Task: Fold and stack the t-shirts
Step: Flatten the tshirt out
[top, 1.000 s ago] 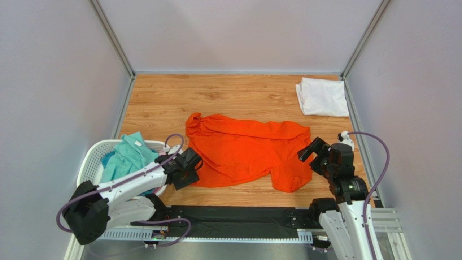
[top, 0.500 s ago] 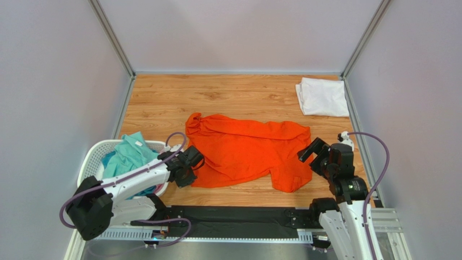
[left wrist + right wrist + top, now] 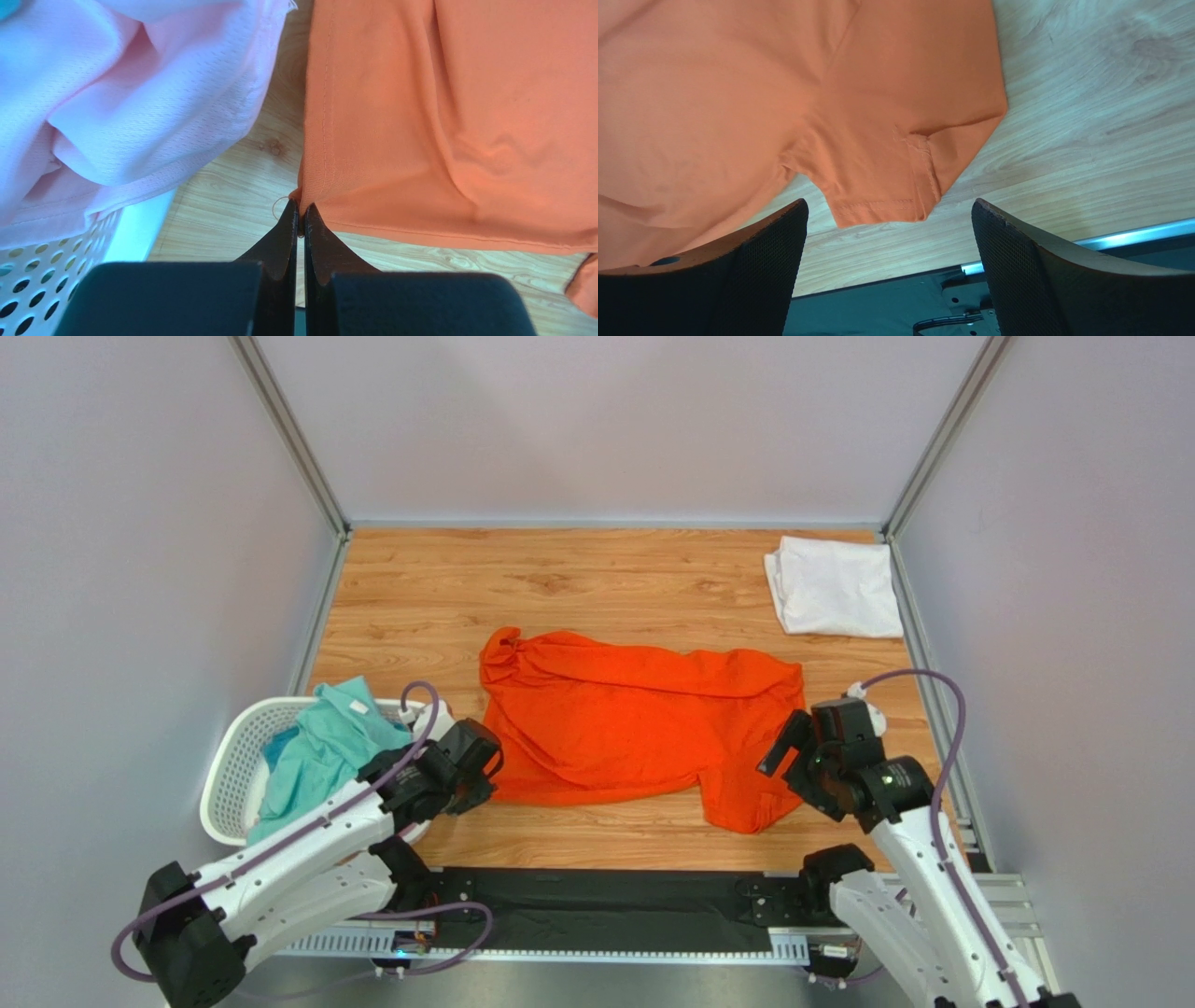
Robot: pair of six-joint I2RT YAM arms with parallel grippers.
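Wooden table [image 3: 617,574] bore one folded white t-shirt [image 3: 835,588] far right, while the orange t-shirt [image 3: 631,728] lay unfolded mid-table, left gripper [image 3: 300,213] pinching its hem corner, right gripper [image 3: 885,213] wide above its sleeve, and others waited in the laundry basket [image 3: 232,770].

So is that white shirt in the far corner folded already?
Folded. The white shirt lies as a compact rectangle with layered edges, unlike the orange shirt, which lies spread and rumpled.

Wooden desk [image 3: 631,581] carried orange t-shirt [image 3: 617,728] spread mid-desk, folded white t-shirt [image 3: 835,588] at far right corner, white mesh basket [image 3: 232,763] at near left.
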